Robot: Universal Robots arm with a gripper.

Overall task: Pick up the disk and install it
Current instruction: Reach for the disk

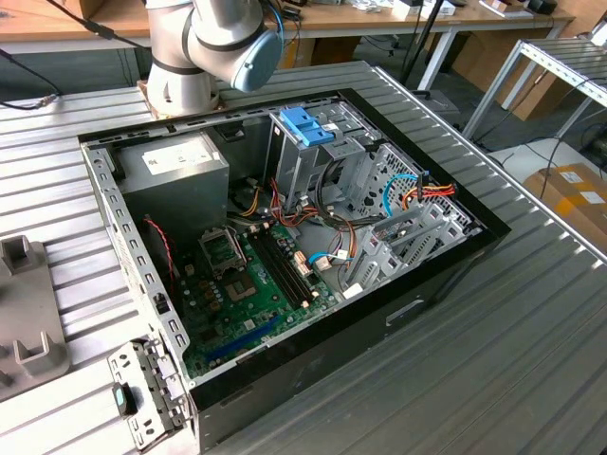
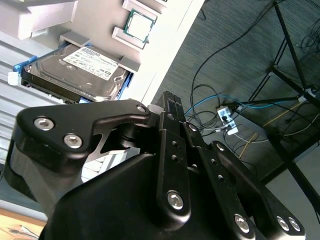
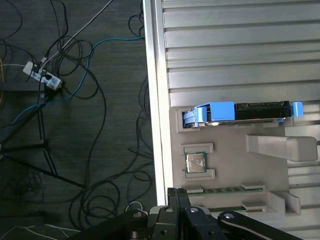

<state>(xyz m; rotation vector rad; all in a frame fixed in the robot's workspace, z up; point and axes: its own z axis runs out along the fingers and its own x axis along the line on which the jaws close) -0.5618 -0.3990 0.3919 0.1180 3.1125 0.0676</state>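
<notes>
Your disk (image 2: 75, 70) sits in a slot of the pale grey holder (image 3: 235, 160) on the ribbed bench (image 3: 240, 50). The first wrist view shows it edge-on, with its light-blue carrier rail (image 3: 212, 112) wrapping the end nearest the bench edge. The second wrist view shows its labelled face. It stands upright.

Treat it as dense and rigid for its size, with smooth metal that will likely slip under a light pinch. It is also shock-sensitive, so allow no knocks or drops. I would grip the stiff metal body near its middle, squarely, and keep off the circuit side. The plastic rails may give a little.

Just beside it in the holder a processor chip (image 2: 140, 24) lies in its own pocket, and a memory stick (image 3: 225, 189) sits past that. Keep clear of both.

The hand (image 2: 170, 150) hangs apart from the disk and has no hold of it. Its fingers are shut.

The holder is close to the bench edge, with loose cables (image 3: 75, 65) on the floor beyond, so a fumbled disk could go over.

In the exterior view the open computer case (image 1: 104, 190) sits mid-bench. A bare blue bracket (image 1: 308, 125) sits on its drive cage (image 1: 313, 166), with wiring crowded just beside it. Flat bench lies to the exterior view's right.
</notes>
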